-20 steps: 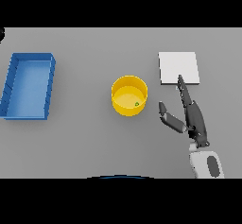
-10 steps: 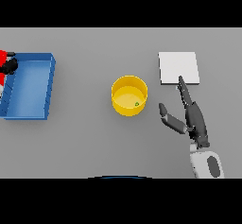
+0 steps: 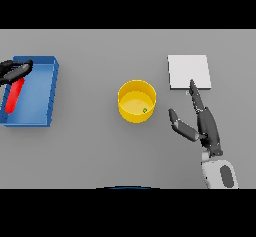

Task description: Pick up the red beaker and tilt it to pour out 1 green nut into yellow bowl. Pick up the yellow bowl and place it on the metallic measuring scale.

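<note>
Overhead, the head view looks down on a grey worktop point(image 3: 90, 151) with everything spread across its width. At the far left edge the left hand point(image 3: 14, 71) is above the upper end of the red beaker point(image 3: 15, 95), which shows as a long red shape slanting down and slightly leftward from the dark fingers. The beaker lies over the left part of a blue tray point(image 3: 50, 91), whether it rests on the tray floor or hangs above it cannot be told. Near the middle of the worktop stands the yellow bowl point(image 3: 137, 101), upright and apart from everything else, with one green nut point(image 3: 145, 111) lying inside it toward its lower right. To the right and a little farther back lies the metallic measuring scale point(image 3: 189, 72), a pale square plate flat on the worktop. The right hand point(image 3: 206, 125) comes in from the lower right on its white forearm, fingers straight and spread with the thumb held out toward the bowl, gripping nothing. Its longest fingertip overlaps the near edge of the scale, while the thumb stays near the bowl without touching it
</note>
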Controlling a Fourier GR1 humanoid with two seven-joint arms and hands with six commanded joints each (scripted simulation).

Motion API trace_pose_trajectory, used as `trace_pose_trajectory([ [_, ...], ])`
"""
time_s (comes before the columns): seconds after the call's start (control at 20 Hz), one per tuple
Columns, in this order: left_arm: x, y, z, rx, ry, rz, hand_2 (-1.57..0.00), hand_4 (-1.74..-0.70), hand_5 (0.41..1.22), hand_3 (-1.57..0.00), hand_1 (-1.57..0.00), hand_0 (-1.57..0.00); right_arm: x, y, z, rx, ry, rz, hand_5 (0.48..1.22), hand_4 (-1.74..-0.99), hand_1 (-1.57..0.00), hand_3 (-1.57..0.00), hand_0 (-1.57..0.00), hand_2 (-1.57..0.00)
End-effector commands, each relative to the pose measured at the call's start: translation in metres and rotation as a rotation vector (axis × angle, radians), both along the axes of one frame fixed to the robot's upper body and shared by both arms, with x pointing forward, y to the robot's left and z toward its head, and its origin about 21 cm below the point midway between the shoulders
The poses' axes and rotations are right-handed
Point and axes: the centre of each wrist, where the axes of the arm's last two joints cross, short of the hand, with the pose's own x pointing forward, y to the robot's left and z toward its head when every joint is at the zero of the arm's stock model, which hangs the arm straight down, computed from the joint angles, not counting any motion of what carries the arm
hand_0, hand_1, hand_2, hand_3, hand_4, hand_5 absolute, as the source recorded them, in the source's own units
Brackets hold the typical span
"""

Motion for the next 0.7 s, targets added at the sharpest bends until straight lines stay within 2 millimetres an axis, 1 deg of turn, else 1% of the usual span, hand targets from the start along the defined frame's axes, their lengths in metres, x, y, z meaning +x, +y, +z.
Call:
trace_pose_trajectory([
  [0.0, -0.001, 0.003, -0.001, 0.024, 0.011, -0.007, -0.34, -0.76, 0.651, -0.29, -0.36, -0.41, -0.002, 0.000, -0.001, 0.009, -0.003, 0.010, 0.685, -1.145, 0.00, 0.00, 0.00, 0.00],
  [0.1, 0.001, 0.003, -0.005, 0.041, -0.005, -0.011, -0.22, -0.74, 0.648, -0.18, -0.23, -0.26, -0.004, 0.002, -0.002, -0.002, -0.001, 0.017, 0.690, -1.156, 0.00, 0.00, 0.00, 0.00],
  [0.2, 0.006, -0.002, -0.010, 0.052, -0.019, -0.005, -0.14, -0.72, 0.647, -0.12, -0.15, -0.17, -0.004, 0.003, -0.001, -0.010, 0.004, 0.009, 0.688, -1.164, 0.00, 0.00, 0.00, 0.00],
  [0.25, 0.005, -0.004, -0.011, 0.058, -0.028, 0.001, -0.11, -0.72, 0.647, -0.09, -0.12, -0.13, -0.004, 0.002, -0.001, -0.012, 0.006, 0.006, 0.688, -1.173, 0.00, 0.00, 0.00, 0.00],
  [0.3, 0.005, -0.004, -0.010, 0.065, -0.036, 0.010, -0.09, -0.71, 0.647, -0.08, -0.09, -0.11, -0.001, 0.002, 0.003, -0.012, 0.003, 0.001, 0.688, -1.176, 0.00, 0.00, 0.00, 0.00],
  [0.35, 0.007, -0.003, -0.008, 0.069, -0.052, 0.013, -0.07, -0.70, 0.653, -0.06, -0.07, -0.09, 0.000, 0.005, 0.002, -0.019, 0.014, -0.010, 0.679, -1.178, 0.00, 0.00, 0.00, 0.00],
  [0.45, 0.006, 0.000, -0.006, 0.057, -0.108, 0.015, -0.05, -0.71, 0.663, -0.04, -0.05, -0.05, -0.003, 0.006, 0.002, -0.089, 0.022, -0.006, 0.677, -1.163, 0.00, 0.00, 0.00, 0.00],
  [0.55, 0.003, 0.000, -0.008, 0.057, -0.133, 0.010, -0.03, -0.71, 0.679, -0.02, -0.03, -0.03, 0.001, 0.008, 0.007, -0.128, -0.005, 0.069, 0.703, -1.132, 0.00, 0.00, 0.00, 0.00],
  [0.65, 0.005, -0.003, -0.006, 0.059, -0.144, 0.012, -0.02, -0.71, 0.689, -0.01, -0.02, -0.02, 0.009, 0.004, 0.018, -0.232, -0.031, 0.162, 0.728, -1.153, 0.00, 0.00, 0.00, 0.00],
])
